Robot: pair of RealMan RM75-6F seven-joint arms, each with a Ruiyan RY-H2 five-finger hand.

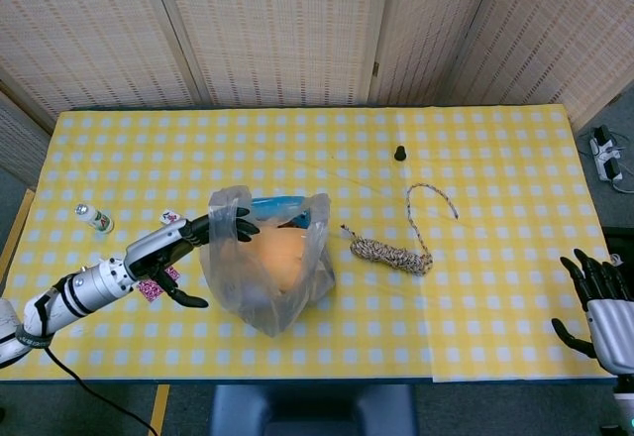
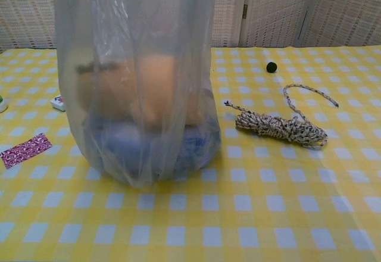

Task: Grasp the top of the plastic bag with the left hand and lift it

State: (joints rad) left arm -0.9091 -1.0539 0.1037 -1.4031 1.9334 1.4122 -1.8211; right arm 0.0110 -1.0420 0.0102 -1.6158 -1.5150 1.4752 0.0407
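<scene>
Your left hand [image 1: 183,251] sits at the near-left of the table [image 1: 495,317], and the plastic bag [image 1: 267,268] lies directly to its right, standing upright with its long axis vertical. The hand's upper fingers [image 1: 230,224] reach into or against the bag's left top rim while the thumb hangs spread below, beside the bag wall. You cannot tell from either view whether those fingers have actually pinched the film or only touch it; the bag's base rests on the cloth, so I judge the lift not yet begun. The move turns on closing around that left top edge, then going straight up. Your right hand [image 1: 599,297] is well apart at the near-right edge, fingers apart and holding nothing, so the left is far the nearer.

Counting near to far: one bag, with an orange lump and a blue item inside; one purple patterned wrapper [image 1: 158,282] just under your left hand; one coil of speckled rope [image 1: 391,251] to the bag's right; one small white packet [image 1: 170,218] and one small bottle [image 1: 94,218] on the left; one small black knob [image 1: 400,153] farthest back
</scene>
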